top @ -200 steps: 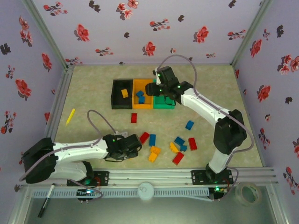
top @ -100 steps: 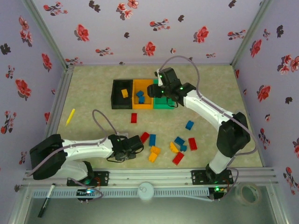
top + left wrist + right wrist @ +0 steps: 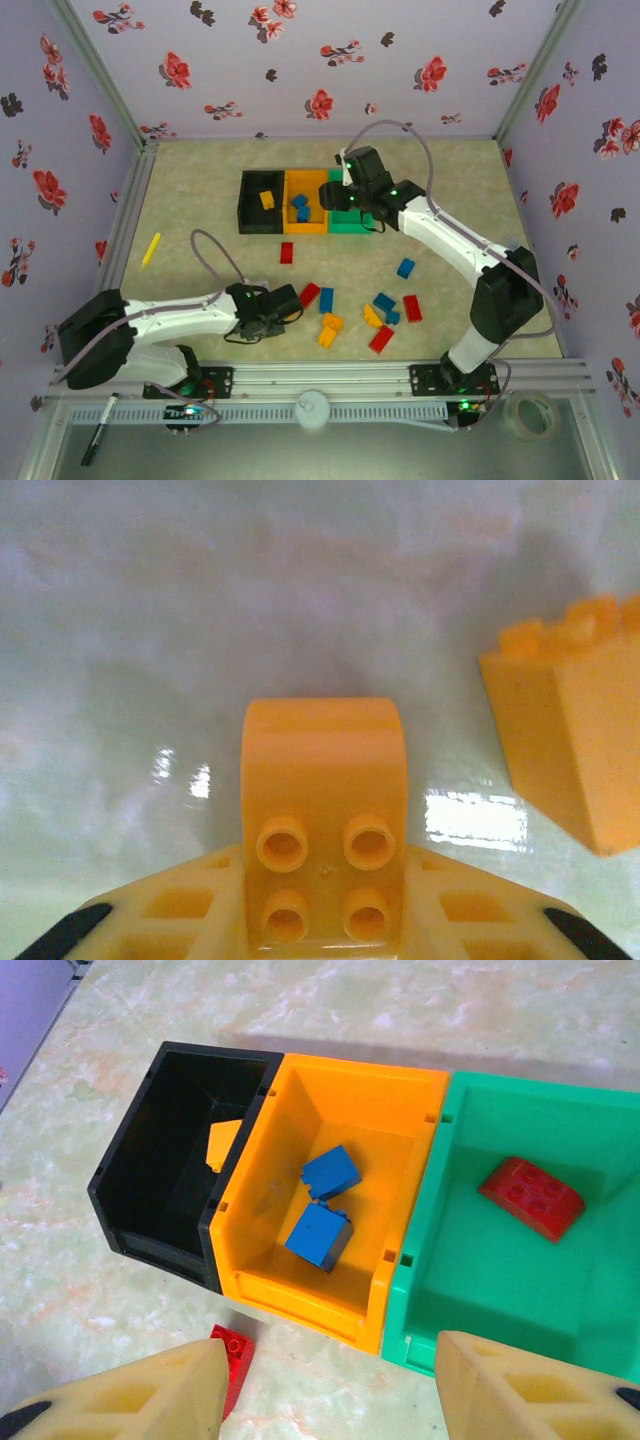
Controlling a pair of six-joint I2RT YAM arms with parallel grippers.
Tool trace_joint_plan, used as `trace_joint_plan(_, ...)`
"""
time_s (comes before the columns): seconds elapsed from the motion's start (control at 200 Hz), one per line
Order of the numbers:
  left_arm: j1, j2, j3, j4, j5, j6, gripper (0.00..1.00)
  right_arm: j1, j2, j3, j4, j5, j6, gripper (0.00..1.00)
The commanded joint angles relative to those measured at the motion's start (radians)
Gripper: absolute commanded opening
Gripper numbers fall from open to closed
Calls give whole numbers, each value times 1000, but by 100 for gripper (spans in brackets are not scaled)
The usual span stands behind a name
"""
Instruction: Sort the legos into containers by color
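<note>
Two grippers: left gripper pinches a yellow-orange arched plastic brick, seemingly for lifting; right gripper hangs spread and empty above joined black, orange, green plastic bins.

White tubular arm links between bulky black joint housings. Small green lights just behind the right claw. Thin grey cables arching away behind it. Yellow-orange plastic fingers, pocketed with square recesses, black at outer edges.

We see lilac walls papered with red and black flowers enclosing a pale marbled tabletop, aluminium rail along its near edge.
</note>
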Motion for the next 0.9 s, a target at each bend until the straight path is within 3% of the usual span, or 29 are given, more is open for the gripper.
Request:
trace_joint_plan(0.0,91,-84,60,-118,-77,123,28,9,-54,-26,-16,35,-7,57)
trace_joint_plan(0.18,339,-153,170,-110,-99,411,29,8,-99,-65,-35,45,8,57)
trace_joint_plan(0.365,553,-23,344,12,-85,650,28,12,-149,-107,-56,56,19,57)
trace_joint_plan(0.73,707,431,817,64,8,905,26,22,-215,-181,-80,92,51,56)
trace_joint_plan(0.895,765,576,955,74,64,973,26,25,-245,-214,-79,96,62,56)
